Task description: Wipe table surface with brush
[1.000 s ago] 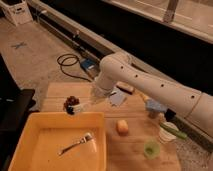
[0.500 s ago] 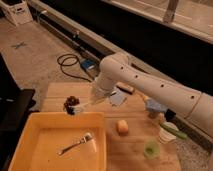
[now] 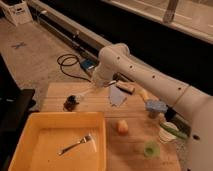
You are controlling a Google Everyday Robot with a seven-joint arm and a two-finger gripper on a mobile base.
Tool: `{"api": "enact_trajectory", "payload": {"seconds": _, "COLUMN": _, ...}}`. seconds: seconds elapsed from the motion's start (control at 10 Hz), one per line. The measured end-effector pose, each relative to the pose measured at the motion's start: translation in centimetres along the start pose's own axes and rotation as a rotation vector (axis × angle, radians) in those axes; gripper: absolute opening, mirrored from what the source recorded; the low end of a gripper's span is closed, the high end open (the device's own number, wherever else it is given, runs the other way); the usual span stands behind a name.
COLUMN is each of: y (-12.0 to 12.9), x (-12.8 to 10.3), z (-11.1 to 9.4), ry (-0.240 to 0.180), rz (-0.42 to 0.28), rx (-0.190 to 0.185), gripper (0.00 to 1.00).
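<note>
nearest, a yellow tray (image 3: 30, 145) fills the table's (image 3: 135, 155) 7 o'clock corner, with a fork (image 3: 76, 145) lying in it. a small green cup (image 3: 150, 148) stands at 5 o'clock, an orange lump (image 3: 122, 126) near the middle. farther back, at 10 o'clock, the brush (image 3: 71, 102) is up in the air over the wood, its pale handle rising toward 2 o'clock into the gripper (image 3: 98, 88), which is clamped around it. a blue cloth (image 3: 117, 95) lies at the gripper's 4 o'clock

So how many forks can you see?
1. The fork lies inside the yellow tray, low on the left of the view. The gripper is further back, above the table beside the brush. Another could hide behind the arm.
</note>
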Motion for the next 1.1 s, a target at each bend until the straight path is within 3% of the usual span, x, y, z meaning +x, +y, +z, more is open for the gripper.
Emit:
{"api": "enact_trajectory", "payload": {"seconds": 0.2, "y": -2.6, "x": 1.8, "z": 3.1, "ry": 0.002, "rz": 0.032, "rx": -0.017, "gripper": 0.09}}
{"api": "enact_trajectory", "payload": {"seconds": 0.7, "y": -3.2, "x": 6.6, "z": 10.5, "ry": 0.029, "rz": 0.171, "rx": -0.060, "gripper": 0.09}}
{"api": "enact_trajectory", "payload": {"seconds": 1.1, "y": -2.5, "x": 10.2, "z": 12.0, "ry": 0.039, "rz": 0.298, "rx": -0.066, "gripper": 0.09}}
